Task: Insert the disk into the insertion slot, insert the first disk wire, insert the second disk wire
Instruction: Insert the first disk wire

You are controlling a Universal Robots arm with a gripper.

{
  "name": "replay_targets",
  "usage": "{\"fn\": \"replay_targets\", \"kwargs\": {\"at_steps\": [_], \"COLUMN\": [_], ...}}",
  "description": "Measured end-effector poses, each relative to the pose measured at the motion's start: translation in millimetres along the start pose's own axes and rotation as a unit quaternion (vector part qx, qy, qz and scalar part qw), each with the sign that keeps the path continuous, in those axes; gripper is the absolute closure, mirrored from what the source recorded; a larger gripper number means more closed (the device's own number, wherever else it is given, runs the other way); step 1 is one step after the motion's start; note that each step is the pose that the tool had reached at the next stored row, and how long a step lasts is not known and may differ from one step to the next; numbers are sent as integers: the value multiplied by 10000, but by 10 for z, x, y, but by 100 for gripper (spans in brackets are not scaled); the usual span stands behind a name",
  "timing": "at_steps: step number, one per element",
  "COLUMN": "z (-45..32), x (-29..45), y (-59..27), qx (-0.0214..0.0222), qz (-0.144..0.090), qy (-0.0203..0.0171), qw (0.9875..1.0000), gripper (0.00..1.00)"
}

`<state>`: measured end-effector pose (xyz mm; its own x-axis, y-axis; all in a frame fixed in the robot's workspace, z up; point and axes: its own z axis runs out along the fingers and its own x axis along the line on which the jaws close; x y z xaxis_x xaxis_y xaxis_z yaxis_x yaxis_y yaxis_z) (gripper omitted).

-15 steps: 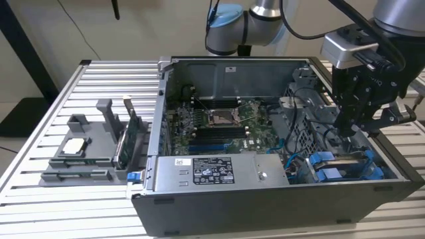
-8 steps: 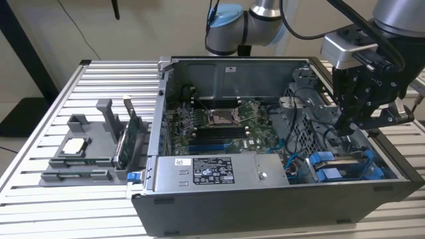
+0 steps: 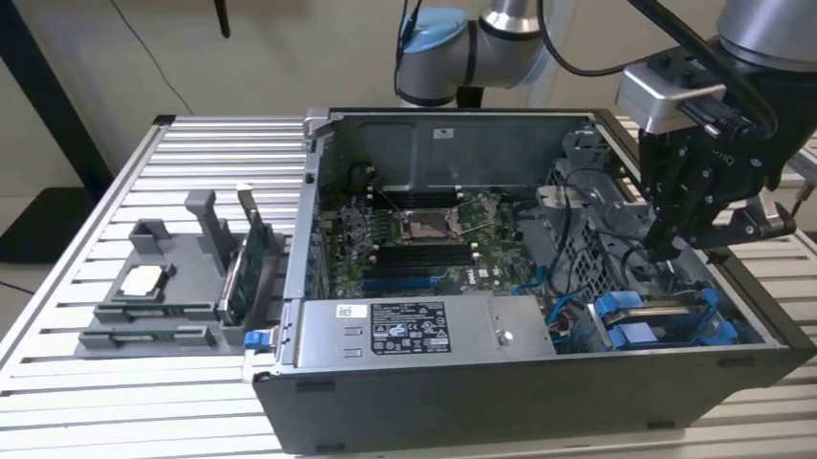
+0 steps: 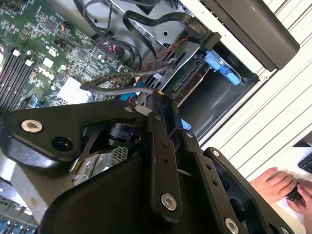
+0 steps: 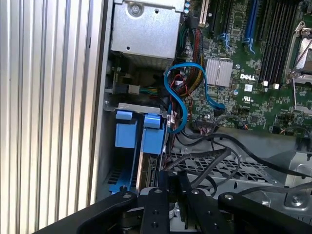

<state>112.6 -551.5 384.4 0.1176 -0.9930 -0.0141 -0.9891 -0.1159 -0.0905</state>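
The disk [image 3: 634, 321] lies in the insertion slot of the dark drive cage [image 3: 581, 337] at the case's front right corner, its blue carrier front and metal edge showing [image 5: 153, 130] [image 4: 222, 66]. My gripper [image 3: 667, 251] hangs inside the case just above the cage, behind the disk. In both wrist views its black fingers [image 4: 157, 113] [image 5: 161, 195] stand nearly closed. A grey sleeved wire [image 4: 119, 87] ends right at the fingertips and seems pinched between them. A blue flat wire [image 5: 179, 92] loops from the board toward the cage.
The open computer case [image 3: 422, 382] stands on a slatted metal table [image 3: 191, 153]. Left of it a grey plastic holder tray [image 3: 160, 287] carries parts. Loose black cables [image 4: 146, 24] crowd the cage. A person's hand [image 4: 275, 183] rests beyond the table.
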Motion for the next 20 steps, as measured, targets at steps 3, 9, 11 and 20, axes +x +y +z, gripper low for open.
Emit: {"fn": "replay_targets", "kwargs": {"at_steps": [3,9,11,20], "z": [5,21,26,52], "x": [0,2,3,9], "y": [0,-10,-19,-59], "qx": [0,-1,-1,-9], "qz": [0,-1,-1,-1], "qy": [1,4,4,10], "qw": [10000,10000,10000,10000], "gripper": [81,81,81,81]}}
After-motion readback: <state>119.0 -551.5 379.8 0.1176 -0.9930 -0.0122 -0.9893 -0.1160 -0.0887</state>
